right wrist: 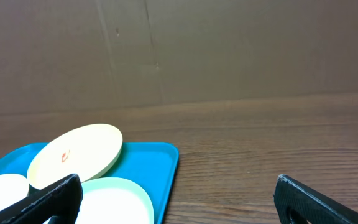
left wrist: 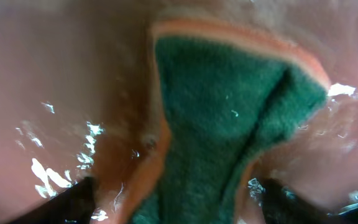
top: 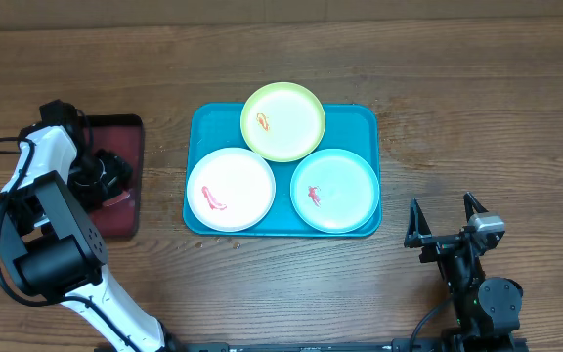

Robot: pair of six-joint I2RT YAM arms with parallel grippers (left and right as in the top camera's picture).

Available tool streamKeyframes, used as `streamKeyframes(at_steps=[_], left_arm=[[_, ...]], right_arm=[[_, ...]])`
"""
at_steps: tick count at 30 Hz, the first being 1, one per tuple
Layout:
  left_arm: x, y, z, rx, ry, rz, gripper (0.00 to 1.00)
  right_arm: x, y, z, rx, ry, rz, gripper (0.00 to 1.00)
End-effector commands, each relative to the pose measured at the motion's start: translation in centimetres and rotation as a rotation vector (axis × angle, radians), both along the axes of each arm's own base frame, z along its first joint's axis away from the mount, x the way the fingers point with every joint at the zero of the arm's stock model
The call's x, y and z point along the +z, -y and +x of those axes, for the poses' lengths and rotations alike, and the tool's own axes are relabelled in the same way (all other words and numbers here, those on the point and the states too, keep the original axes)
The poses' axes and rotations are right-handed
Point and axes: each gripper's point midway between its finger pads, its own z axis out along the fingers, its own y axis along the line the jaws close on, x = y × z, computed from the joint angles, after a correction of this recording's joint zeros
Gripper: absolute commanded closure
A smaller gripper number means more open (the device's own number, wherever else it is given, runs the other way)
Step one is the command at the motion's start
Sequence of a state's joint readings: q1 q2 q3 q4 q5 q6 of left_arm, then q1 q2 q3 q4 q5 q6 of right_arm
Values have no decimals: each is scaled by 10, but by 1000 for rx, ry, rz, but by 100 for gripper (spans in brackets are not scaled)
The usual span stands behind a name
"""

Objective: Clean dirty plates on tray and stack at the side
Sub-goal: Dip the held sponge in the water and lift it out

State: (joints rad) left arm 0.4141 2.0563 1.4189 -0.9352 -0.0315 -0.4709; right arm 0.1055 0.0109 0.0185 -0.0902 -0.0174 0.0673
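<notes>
When I look down past the left claw, I see its two dark fingers standing apart in the bottom corners of the wrist picture. A green sponge with an orange edge lies between them, and it looks thin at the bottom. There is a gap between the sponge and the lower left finger. I cannot tell if the lower right finger touches it. The claw is not squeezing the sponge.

The sponge rests on the shiny floor of the dark red tray, at the left of the overhead picture. The right claw is at the lower right there, over the table. It is wide open and holds nothing.

The blue tray sits in the middle, well apart from both claws. The white plate is at its lower left and the mint plate at its lower right. The yellow-green plate is at the top middle and pokes past the upper rim. Each plate has a small red smear.
</notes>
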Motion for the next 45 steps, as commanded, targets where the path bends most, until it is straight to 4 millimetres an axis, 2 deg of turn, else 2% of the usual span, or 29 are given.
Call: streamKeyframes(at_steps=[1, 3, 4, 8, 9, 11, 16, 21, 22, 24, 25, 26, 30, 34, 38, 41, 45], left_arm=[[-4, 11, 3, -5, 13, -62, 59], [-4, 10, 3, -5, 13, -58, 87], [-4, 10, 4, -5, 15, -56, 96], [-4, 9, 6, -5, 24, -52, 95], [-4, 8, 9, -5, 36, -47, 75], [-3, 2, 15, -6, 61, -21, 0], [-1, -16, 29, -3, 106, 74, 0], [0, -24, 33, -1, 122, 114, 0], [0, -25, 33, 0, 120, 121, 9], [0, -26, 32, -1, 116, 125, 36], [0, -26, 31, 0, 111, 124, 54], [0, -25, 30, 0, 107, 122, 65], [0, -23, 25, -2, 87, 113, 94], [5, -22, 22, -2, 66, 105, 96], [26, -22, 24, -2, 46, 94, 96], [57, -25, 30, -2, 43, 93, 96], [113, -28, 43, -2, 88, 99, 96]], right_arm=[[-2, 2, 0, -13, 4, 5, 0], [-2, 2, 0, -12, 4, 5, 0], [-2, 2, 0, -13, 4, 5, 0], [-2, 2, 0, -13, 4, 5, 0], [-2, 2, 0, -13, 3, 5, 0], [-2, 2, 0, -12, 4, 5, 0], [-2, 2, 0, -13, 4, 5, 0], [-2, 2, 0, -13, 4, 5, 0], [-2, 2, 0, -13, 4, 5, 0], [-2, 2, 0, -13, 4, 5, 0], [-2, 2, 0, -13, 4, 5, 0], [-2, 2, 0, -13, 4, 5, 0], [-2, 2, 0, -12, 4, 5, 0], [-2, 2, 0, -13, 3, 5, 0], [-2, 2, 0, -13, 4, 5, 0], [-2, 2, 0, -13, 4, 5, 0], [-2, 2, 0, -13, 4, 5, 0]])
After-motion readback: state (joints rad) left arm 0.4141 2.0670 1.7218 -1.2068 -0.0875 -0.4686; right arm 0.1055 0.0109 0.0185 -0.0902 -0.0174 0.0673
